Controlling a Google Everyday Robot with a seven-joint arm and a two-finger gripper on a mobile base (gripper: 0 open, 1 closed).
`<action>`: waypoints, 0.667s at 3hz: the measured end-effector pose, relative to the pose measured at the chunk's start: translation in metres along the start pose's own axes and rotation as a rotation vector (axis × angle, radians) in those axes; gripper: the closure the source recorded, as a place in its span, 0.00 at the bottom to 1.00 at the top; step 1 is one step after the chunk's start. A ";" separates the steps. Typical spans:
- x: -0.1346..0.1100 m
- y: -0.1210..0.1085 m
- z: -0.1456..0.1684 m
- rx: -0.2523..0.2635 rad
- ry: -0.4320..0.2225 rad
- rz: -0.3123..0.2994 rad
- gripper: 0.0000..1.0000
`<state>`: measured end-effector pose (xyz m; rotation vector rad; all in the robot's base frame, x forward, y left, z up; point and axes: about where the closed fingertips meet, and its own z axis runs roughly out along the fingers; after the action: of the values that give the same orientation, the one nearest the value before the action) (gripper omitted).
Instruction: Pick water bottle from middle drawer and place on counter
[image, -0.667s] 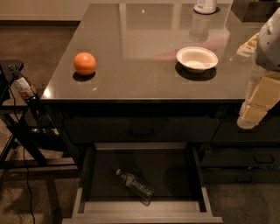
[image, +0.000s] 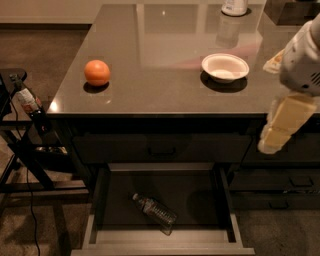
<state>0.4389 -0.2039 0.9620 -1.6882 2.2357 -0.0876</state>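
The water bottle (image: 154, 212) lies on its side on the dark floor of the middle drawer (image: 165, 248), cap toward the back left. The drawer is pulled out below the counter (image: 160, 35). My gripper (image: 282, 125) hangs at the right edge of the view, in front of the counter's right end. It is above and well to the right of the bottle, clear of the drawer, and holds nothing that I can see.
On the counter sit an orange (image: 96, 72), a white bowl (image: 225, 66), a white container (image: 234, 6) and a dark box (image: 290, 11). A black stand (image: 25, 150) with a dark labelled bottle (image: 29, 102) is at the left. Shut drawer fronts (image: 280, 187) are on the right.
My gripper has shifted a little to the left and down. The bottle, the drawer and the things on the counter have not moved.
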 end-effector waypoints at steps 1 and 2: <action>-0.026 0.028 0.045 -0.035 -0.013 0.040 0.00; -0.038 0.067 0.109 -0.121 0.007 0.064 0.00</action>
<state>0.4194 -0.1323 0.8513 -1.6775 2.3408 0.0585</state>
